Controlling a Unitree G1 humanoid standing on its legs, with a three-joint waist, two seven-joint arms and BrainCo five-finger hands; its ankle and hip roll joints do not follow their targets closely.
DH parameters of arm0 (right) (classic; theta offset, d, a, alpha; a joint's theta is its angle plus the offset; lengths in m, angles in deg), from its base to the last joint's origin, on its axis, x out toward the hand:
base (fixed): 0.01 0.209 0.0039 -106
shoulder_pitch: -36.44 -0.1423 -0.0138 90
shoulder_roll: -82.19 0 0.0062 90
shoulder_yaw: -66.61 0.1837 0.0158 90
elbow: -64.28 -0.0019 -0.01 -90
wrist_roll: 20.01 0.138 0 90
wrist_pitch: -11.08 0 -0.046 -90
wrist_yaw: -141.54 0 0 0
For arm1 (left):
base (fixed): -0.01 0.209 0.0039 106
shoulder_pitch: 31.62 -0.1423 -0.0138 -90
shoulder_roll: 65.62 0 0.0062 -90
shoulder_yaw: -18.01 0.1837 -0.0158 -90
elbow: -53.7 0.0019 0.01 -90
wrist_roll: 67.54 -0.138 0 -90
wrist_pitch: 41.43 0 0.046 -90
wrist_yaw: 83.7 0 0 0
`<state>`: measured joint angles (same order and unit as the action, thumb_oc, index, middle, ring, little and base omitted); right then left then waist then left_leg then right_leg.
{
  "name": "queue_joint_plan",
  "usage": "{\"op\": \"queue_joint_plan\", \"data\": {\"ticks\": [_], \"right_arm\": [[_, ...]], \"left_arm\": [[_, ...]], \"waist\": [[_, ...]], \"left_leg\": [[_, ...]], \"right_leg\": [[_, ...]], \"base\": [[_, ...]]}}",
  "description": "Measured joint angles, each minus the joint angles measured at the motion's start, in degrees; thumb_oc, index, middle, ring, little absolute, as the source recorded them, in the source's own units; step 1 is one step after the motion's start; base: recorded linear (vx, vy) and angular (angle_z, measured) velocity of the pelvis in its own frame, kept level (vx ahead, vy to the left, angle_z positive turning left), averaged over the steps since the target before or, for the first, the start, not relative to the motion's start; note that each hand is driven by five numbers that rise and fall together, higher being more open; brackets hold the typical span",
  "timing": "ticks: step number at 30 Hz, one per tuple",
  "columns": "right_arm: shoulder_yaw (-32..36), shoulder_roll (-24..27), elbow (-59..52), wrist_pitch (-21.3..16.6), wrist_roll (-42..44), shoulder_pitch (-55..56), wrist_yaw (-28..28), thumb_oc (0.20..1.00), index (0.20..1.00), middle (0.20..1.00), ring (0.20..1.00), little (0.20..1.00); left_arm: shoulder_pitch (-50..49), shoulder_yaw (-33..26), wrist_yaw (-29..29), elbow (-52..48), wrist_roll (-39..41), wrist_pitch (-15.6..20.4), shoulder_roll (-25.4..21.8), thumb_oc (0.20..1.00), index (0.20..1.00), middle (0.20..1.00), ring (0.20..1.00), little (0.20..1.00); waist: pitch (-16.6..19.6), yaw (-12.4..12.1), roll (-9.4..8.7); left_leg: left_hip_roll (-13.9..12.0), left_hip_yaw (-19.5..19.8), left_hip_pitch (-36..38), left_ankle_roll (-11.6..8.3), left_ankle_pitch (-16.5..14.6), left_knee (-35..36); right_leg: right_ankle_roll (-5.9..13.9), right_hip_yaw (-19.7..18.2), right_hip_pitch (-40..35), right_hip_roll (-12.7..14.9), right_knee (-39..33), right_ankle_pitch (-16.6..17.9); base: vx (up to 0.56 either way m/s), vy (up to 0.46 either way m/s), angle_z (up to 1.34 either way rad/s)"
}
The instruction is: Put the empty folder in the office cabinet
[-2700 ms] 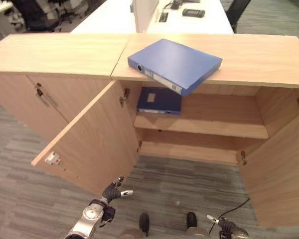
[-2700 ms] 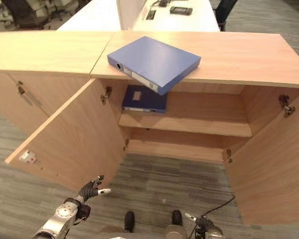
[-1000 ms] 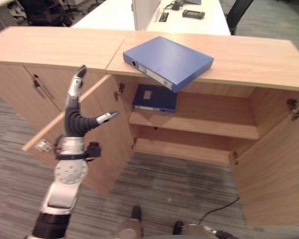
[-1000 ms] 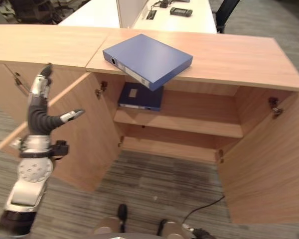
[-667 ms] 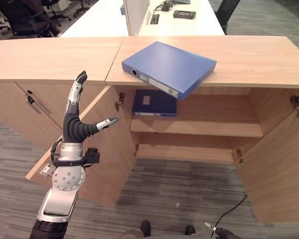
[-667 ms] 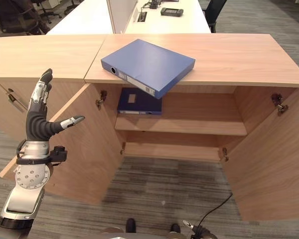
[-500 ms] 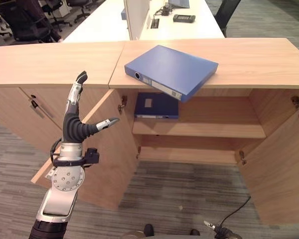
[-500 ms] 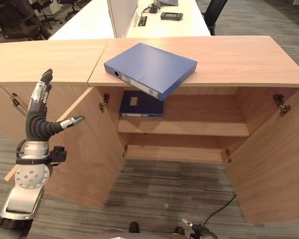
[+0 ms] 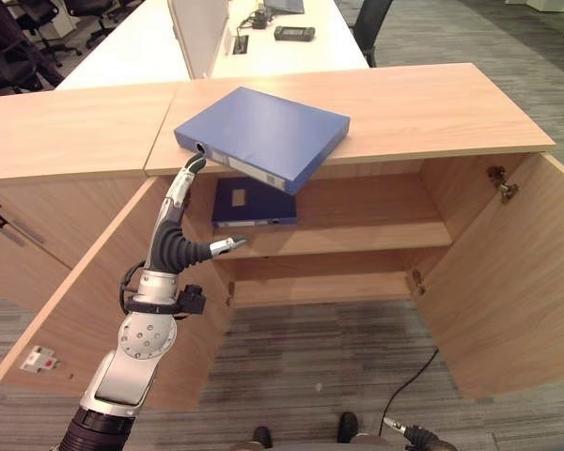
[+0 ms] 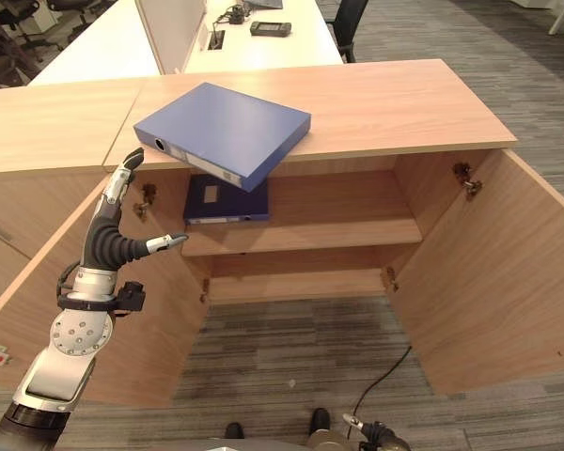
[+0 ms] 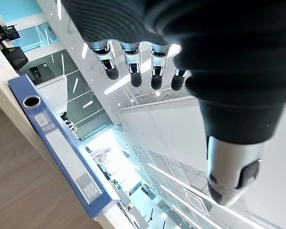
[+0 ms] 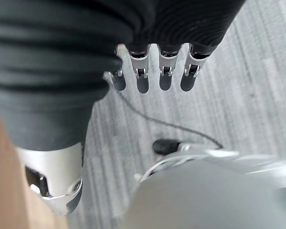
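Left eye view: the left hand (image 9: 174, 246), fingers straight, rose just below the folder (image 9: 263, 134) overhanging the cabinet top's (image 9: 432, 103) front edge.

No lettering, number or sign can be read anywhere. The blue folder (image 9: 263, 134) on the cabinet top (image 9: 432, 103) carries a pale label strip along its spine, but whatever is printed there is too small and blurred to make out, also in the left wrist view. The second folder (image 9: 252, 202), lying on the upper shelf (image 9: 357, 235), bears a small pale patch on its cover, equally illegible. A small white tag with a red mark (image 9: 39, 358) sits on the inner face of the left door (image 9: 103, 282); nothing on it can be read.
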<state>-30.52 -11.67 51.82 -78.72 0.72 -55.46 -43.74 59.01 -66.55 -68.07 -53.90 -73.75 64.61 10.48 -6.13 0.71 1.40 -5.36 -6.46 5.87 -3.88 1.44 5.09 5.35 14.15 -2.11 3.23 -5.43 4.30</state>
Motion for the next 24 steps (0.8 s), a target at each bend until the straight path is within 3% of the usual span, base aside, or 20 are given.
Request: {"op": "queue_joint_plan", "data": {"ticks": [4,5,6,7,9,12,16,19,20,22,24], "right_arm": [[0.11,0.26,0.62,-0.08,0.03,-0.19,-0.44,1.0,1.0,1.0,1.0,1.0],[0.72,0.2,0.81,-0.15,0.03,-0.63,-0.49,1.0,1.0,1.0,1.0,1.0],[1.03,-0.06,0.95,-0.08,0.05,-1.19,-0.52,1.0,1.0,1.0,1.0,1.0],[1.02,-0.11,1.24,0.0,0.04,-1.74,-0.85,1.0,1.0,1.0,1.0,1.0],[0.84,0.22,1.49,-0.02,0.04,-1.71,-1.49,1.0,1.0,1.0,1.0,1.0],[0.88,1.47,1.26,-0.11,-0.02,-1.97,-2.29,1.0,1.0,1.0,1.0,1.0],[0.9,1.73,1.27,-0.05,-0.04,-1.71,-2.6,1.0,1.0,1.0,1.0,1.0],[0.89,1.71,1.18,-0.5,-0.03,-1.04,-2.6,1.0,1.0,1.0,1.0,1.0],[0.72,1.77,1.12,-0.87,-0.03,0.19,-2.64,1.0,1.0,1.0,1.0,1.0],[0.55,-0.39,1.15,-0.72,-0.03,1.28,-2.54,1.0,1.0,1.0,1.0,1.0],[0.2,-1.55,0.97,-0.82,-0.54,0.64,-2.27,1.0,1.0,1.0,1.0,1.0]], "left_arm": [[0.39,0.22,-0.04,0.16,0.12,0.02,0.18,1.0,1.0,1.0,1.0,1.0],[1.81,0.9,-0.04,0.97,0.2,-0.15,0.58,1.0,1.0,1.0,1.0,1.0],[3.29,1.5,-0.08,1.11,0.18,-0.24,0.4,1.0,1.0,1.0,1.0,1.0],[3.59,1.3,0.01,1.18,0.19,-0.23,0.12,1.0,1.0,1.0,1.0,1.0],[3.33,1.03,0.09,1.86,0.2,-0.55,-0.48,1.0,1.0,1.0,1.0,1.0],[1.76,0.97,-0.06,1.78,0.2,-0.74,-0.19,1.0,1.0,1.0,1.0,1.0],[1.65,1.08,-0.09,1.78,0.17,-0.81,0.33,1.0,1.0,1.0,1.0,1.0],[1.11,1.11,-0.18,1.67,0.06,-0.84,0.33,1.0,1.0,1.0,1.0,1.0],[1.22,1.08,-0.45,1.65,0.06,-0.95,0.13,1.0,1.0,1.0,1.0,1.0],[0.82,1.02,-0.6,1.43,0.07,-1.89,-0.66,1.0,1.0,1.0,1.0,1.0],[0.33,1.03,-1.36,1.44,0.05,-2.3,-1.34,1.0,1.0,1.0,1.0,1.0]], "waist": [[-0.43,-0.18,-0.97],[-0.97,0.16,-1.81],[-2.16,0.03,-3.7],[-2.75,-0.67,-4.92],[-3.43,-1.75,-6.02],[-3.4,-2.52,-6.33],[-2.52,-3.06,-3.93],[-1.64,-2.81,-2.6],[-0.34,-2.3,-0.98],[0.08,-2.76,-2.61],[0.22,-2.76,-2.74]], "left_leg": [[-1.5,1.12,-2.65,-1.66,0.32,-4.03],[-1.02,2.58,-5.82,-1.93,0.26,-9.16],[-0.13,3.44,-10.14,-3.51,1.35,-16.06],[0.26,3.71,-12.69,-4.53,3.15,-19.74],[0.31,3.29,-13.54,-4.36,4.97,-22.48],[-0.07,1.7,-10.65,-3.09,4.18,-10.09],[-0.98,3.81,-8.88,-3.87,5.04,0.43],[-0.83,3.7,-5.34,-3.82,5.07,0.17],[-0.6,3.64,-3.29,-1.33,4.16,0.11],[1.59,3.02,-3.27,-0.02,3.33,0.09],[3.03,1.97,-2.5,0.82,2.75,0.08]], "right_leg": [[-1.83,1.27,-0.17,-1.74,0.64,-0.81],[-2.87,1.18,0.6,-1.17,1.81,-2.05],[-3.76,1.2,0.63,-0.31,1.85,-2.63],[-4.09,0.98,0.73,0.55,1.9,-2.79],[-5.05,1.7,-0.01,0.98,1.61,-2.38],[-6.36,2.74,-1.31,0.96,0.74,-2.89],[-5.46,2.02,-1.18,-1.0,0.08,-2.27],[-5.4,1.39,-3.09,-2.03,0.06,-2.68],[-4.5,0.71,-3.74,-2.94,0.23,-3.0],[-3.42,-0.18,-3.46,-0.8,0.21,-2.66],[-2.06,-1.23,-3.83,0.66,0.37,-2.69]], "base": [[0.05,-0.171,0.18],[0.04,-0.163,0.57],[0.03,-0.103,0.68],[0.09,-0.072,0.46],[0.11,-0.006,0.12],[0.14,0.067,0.21],[0.1,0.044,0.0],[0.1,0.066,-0.25],[0.07,0.106,-0.23],[0.07,0.124,-0.15],[0.04,0.084,-0.18]]}}
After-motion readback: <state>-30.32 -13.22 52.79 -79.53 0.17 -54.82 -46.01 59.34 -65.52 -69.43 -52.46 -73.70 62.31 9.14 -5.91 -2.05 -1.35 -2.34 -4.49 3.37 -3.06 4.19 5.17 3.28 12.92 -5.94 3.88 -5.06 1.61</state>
